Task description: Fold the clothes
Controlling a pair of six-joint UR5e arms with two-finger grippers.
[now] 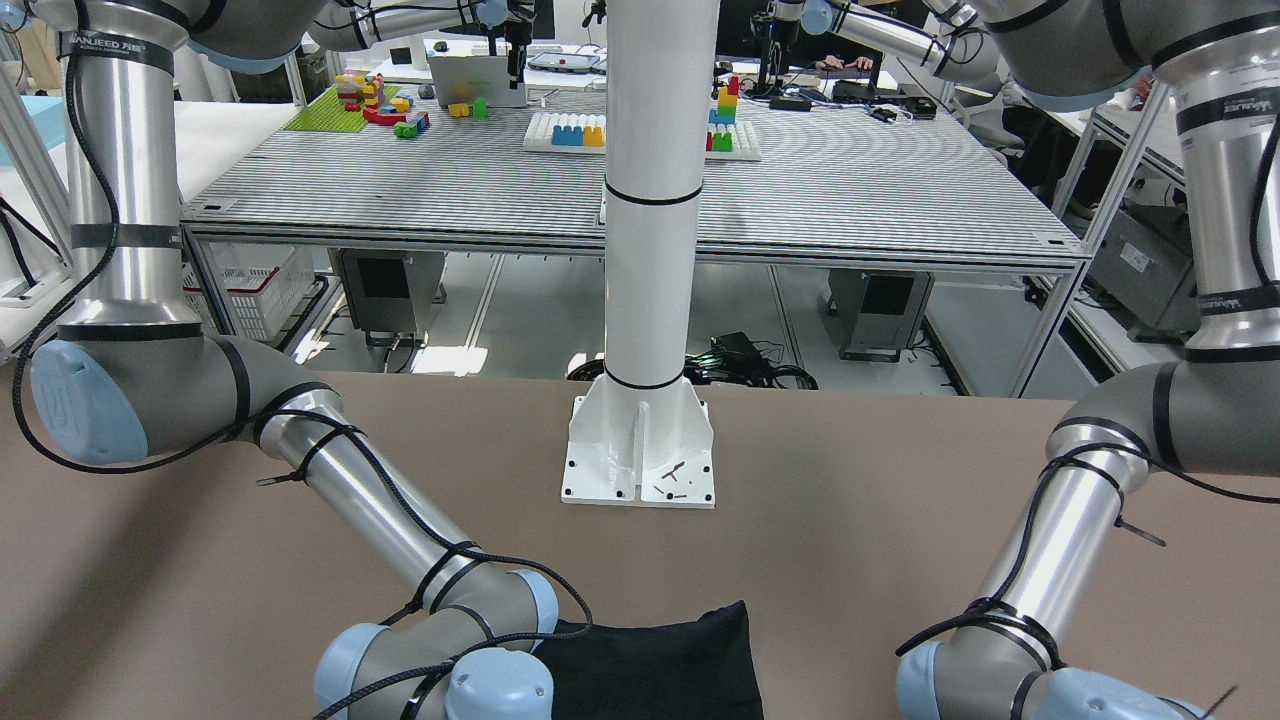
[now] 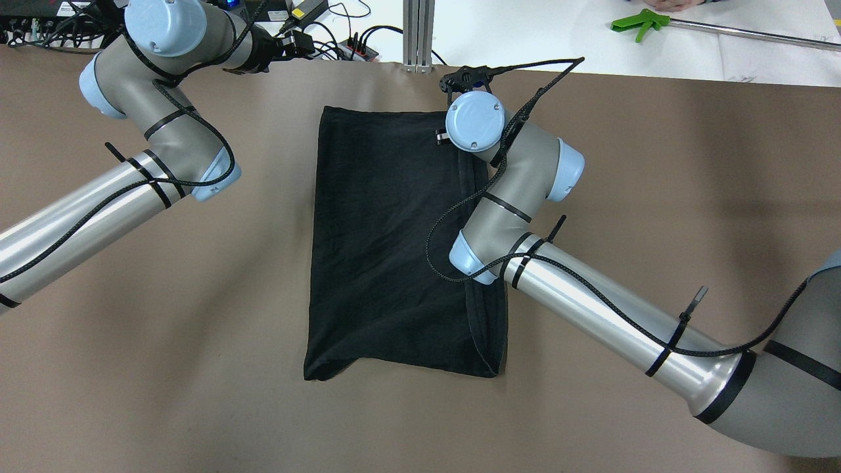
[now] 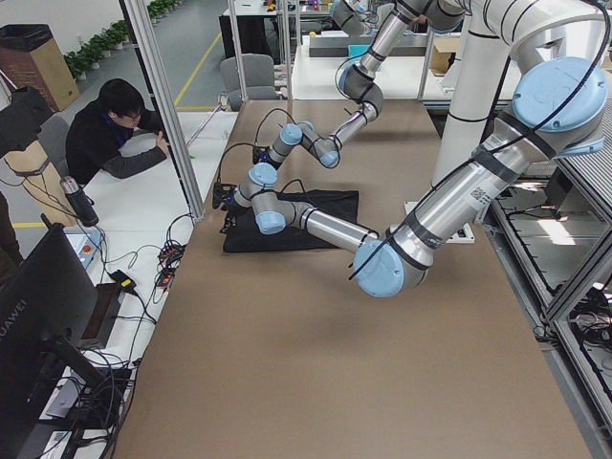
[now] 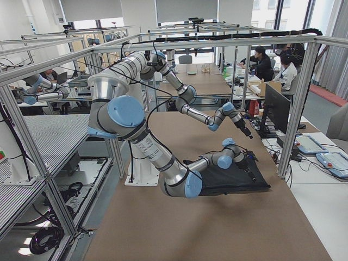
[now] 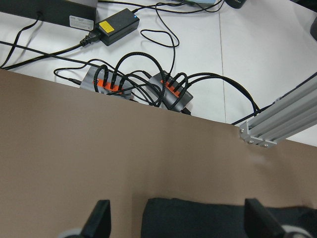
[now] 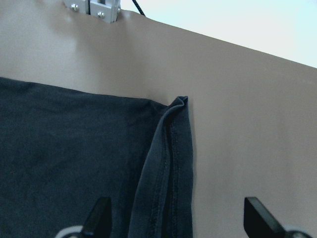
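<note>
The black garment (image 2: 394,243) lies flat on the brown table as a folded rectangle, with a hemmed layered edge (image 6: 163,168) along its right side. It also shows in the front view (image 1: 650,665). My right gripper (image 6: 177,210) is open and empty, hovering just above the garment's far right corner, its fingers (image 6: 101,215) on either side of the hemmed edge. My left gripper (image 5: 178,213) is open and empty above the table's far edge, near the garment's far left corner (image 5: 198,218). No logo print shows.
The white pillar's base (image 1: 640,450) is bolted to the table on the robot's side. Power strips and cables (image 5: 133,87) and an aluminium post (image 2: 418,33) lie just past the far edge. A green tool (image 2: 640,25) lies on the white bench. An operator (image 3: 124,139) sits there.
</note>
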